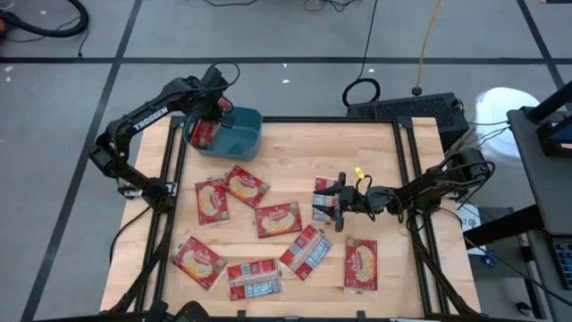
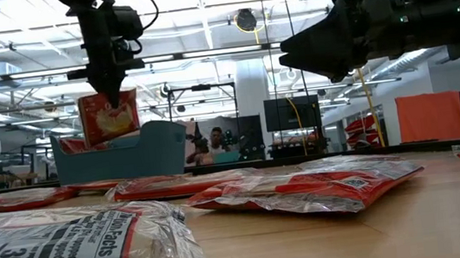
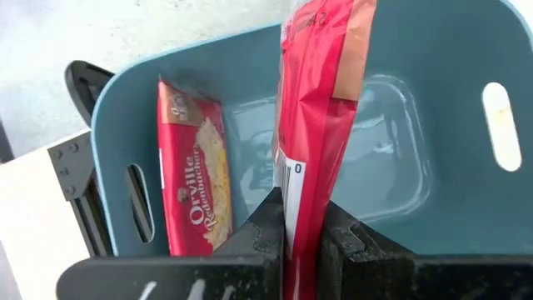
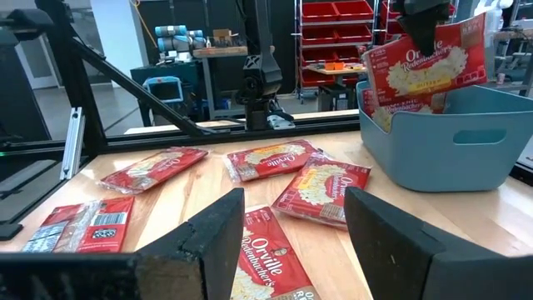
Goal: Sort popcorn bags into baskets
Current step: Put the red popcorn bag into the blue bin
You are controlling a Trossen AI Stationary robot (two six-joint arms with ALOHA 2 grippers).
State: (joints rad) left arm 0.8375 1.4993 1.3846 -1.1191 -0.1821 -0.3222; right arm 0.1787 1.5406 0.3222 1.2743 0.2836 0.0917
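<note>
The left gripper (image 1: 211, 114) is clamped on a popcorn bag (image 3: 312, 108) above the teal basket (image 1: 243, 134) at the table's eleven o'clock. Its wrist view reveals another bag (image 3: 193, 179) inside. The right gripper (image 1: 338, 206), jaws apart, hovers over a loose packet (image 1: 325, 199) near center.

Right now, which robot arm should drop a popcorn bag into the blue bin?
The left one. Its fingers are shut on a popcorn bag hanging right above the teal bin, where another bag leans. The right arm's fingers are open and empty, well above the bags on the table.
</note>
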